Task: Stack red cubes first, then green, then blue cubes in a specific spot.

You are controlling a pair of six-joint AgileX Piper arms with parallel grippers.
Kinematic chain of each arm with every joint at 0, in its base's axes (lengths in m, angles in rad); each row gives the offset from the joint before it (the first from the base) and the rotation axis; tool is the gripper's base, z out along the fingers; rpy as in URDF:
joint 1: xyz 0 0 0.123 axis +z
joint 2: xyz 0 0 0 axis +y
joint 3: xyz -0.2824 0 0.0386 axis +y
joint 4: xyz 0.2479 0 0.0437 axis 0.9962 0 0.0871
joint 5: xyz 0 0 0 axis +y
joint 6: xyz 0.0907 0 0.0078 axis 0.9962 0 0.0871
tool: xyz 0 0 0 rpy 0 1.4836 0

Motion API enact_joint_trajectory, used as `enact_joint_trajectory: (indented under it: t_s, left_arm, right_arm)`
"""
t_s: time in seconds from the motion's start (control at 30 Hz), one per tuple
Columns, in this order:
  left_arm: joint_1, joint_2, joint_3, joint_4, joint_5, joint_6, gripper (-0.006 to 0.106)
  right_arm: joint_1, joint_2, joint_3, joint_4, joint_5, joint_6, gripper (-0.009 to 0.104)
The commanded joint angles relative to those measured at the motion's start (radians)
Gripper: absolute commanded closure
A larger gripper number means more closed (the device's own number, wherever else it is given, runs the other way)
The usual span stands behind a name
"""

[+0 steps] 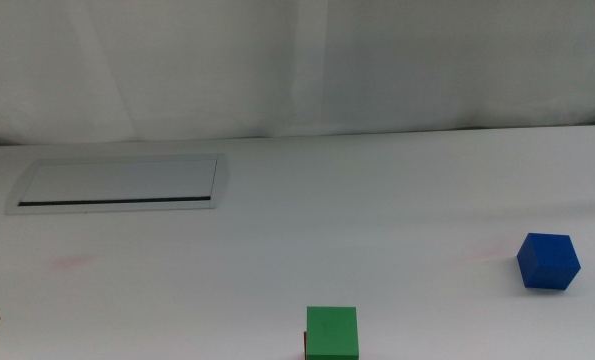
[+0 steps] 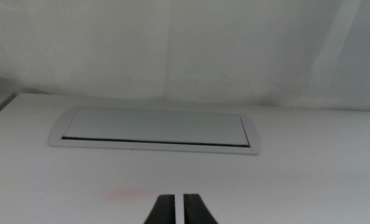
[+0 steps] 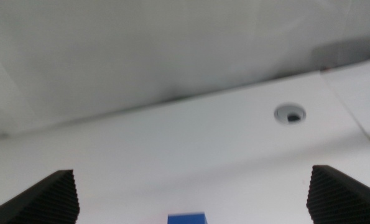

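Green cube [image 1: 332, 332] sits atop red [image 1: 305, 345] at bottom centre; blue cube [image 1: 548, 261] unstacked, lower right. Left gripper [image 2: 179, 210] closed, right gripper [image 3: 191, 199] wide open, both empty.

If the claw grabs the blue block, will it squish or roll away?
Probably neither. The blue cube has flat faces and sharp edges and looks solid, so it should stay stiff and sit still rather than roll. Its matte faces likely give the open right claw a fair grip. It looks small, so probably light.

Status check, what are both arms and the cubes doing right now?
Left gripper shut, empty, facing the grey-framed panel. Right gripper open, blue cube ahead between its jaws. Green cube stacked on red cube. Nothing blocking.
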Motion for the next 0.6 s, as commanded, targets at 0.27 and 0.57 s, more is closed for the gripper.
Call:
enact_joint_trajectory:
  t_s: [0.27, 0.57]
  left_arm:
    - [0.003, -0.006, 0.024, -0.018, -0.059, 0.001, 0.102]
    - [0.003, -0.006, 0.024, -0.018, -0.059, -0.006, 0.102]
  right_arm:
    - [-0.007, 0.337, -0.235, -0.014, 0.262, 0.003, -0.008]
    - [-0.004, 0.506, -0.244, 0.0, 0.352, 0.004, -0.008]
